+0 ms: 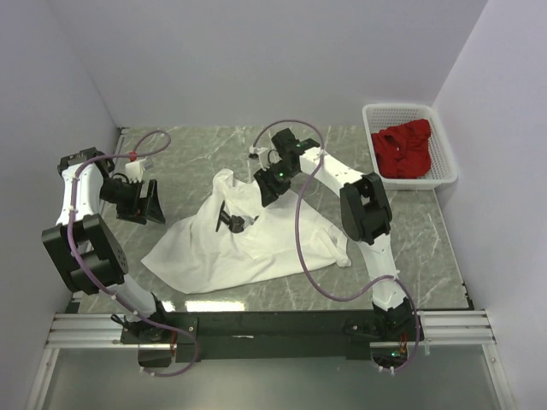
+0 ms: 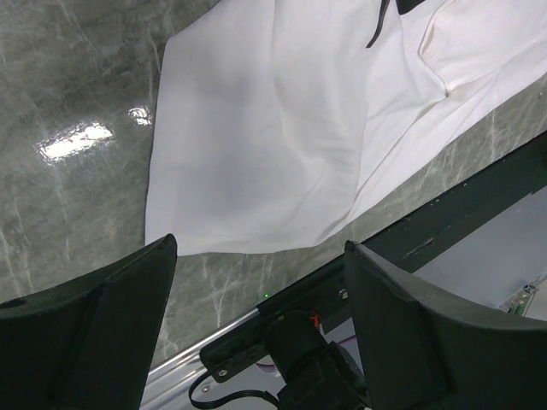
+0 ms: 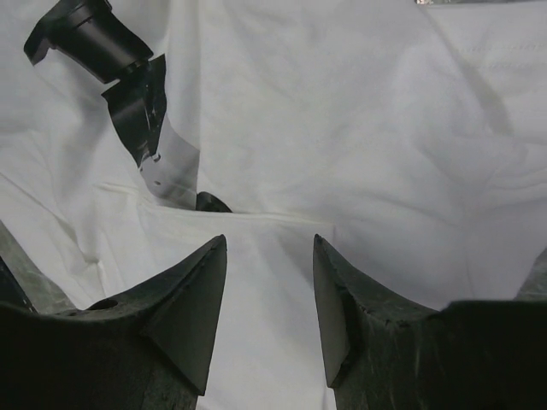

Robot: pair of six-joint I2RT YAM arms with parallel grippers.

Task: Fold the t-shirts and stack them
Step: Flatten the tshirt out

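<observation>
white t-shirt [image 1: 256,248] sprawls on grey marbled table [image 1: 175,162].

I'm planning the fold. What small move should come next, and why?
Probably bring the open left gripper across to the near-left corner of the white t-shirt and pinch it: the shirt lies bunched, not flat, and the right gripper stands open above its middle, holding nothing.

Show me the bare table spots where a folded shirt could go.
Best: the bare table right of the white t-shirt, in front of the basket. Also the far strip behind the shirt. Crowded: the centre, under the right end effector, and the left side by the left end effector.
</observation>
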